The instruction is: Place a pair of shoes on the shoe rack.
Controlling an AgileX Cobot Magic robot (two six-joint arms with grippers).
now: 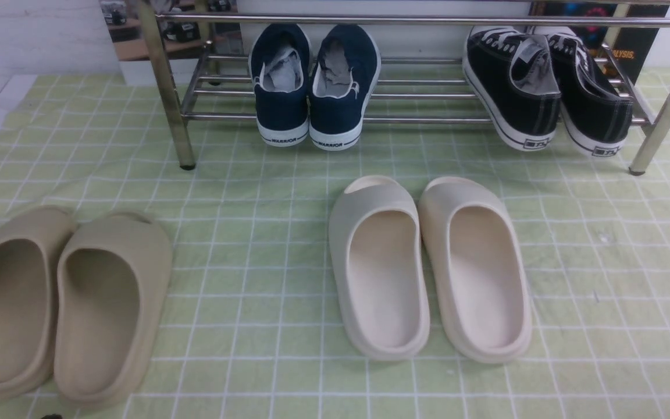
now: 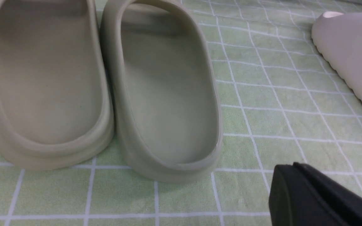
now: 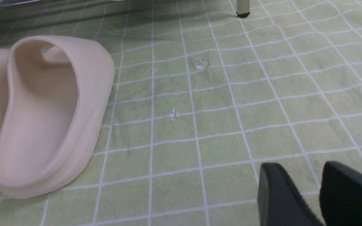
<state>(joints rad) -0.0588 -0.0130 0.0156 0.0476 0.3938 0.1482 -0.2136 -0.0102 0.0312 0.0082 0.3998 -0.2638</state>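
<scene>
The pair of shoes, two navy slip-ons with white "WARRIOR" soles, rests side by side on the lower bars of the chrome shoe rack, heels toward me. Neither gripper shows in the front view. In the left wrist view my left gripper hovers over the green cloth with its black fingers pressed together, holding nothing, just beside the heel of a tan slide. My right gripper stands open over bare cloth with nothing between its fingers, and a rack leg stands far ahead of it.
Black lace-up sneakers sit on the rack's right part. A cream pair of slides lies mid-cloth, also seen as a cream slide by the right wrist camera. The tan slides lie at the front left on the green checked cloth.
</scene>
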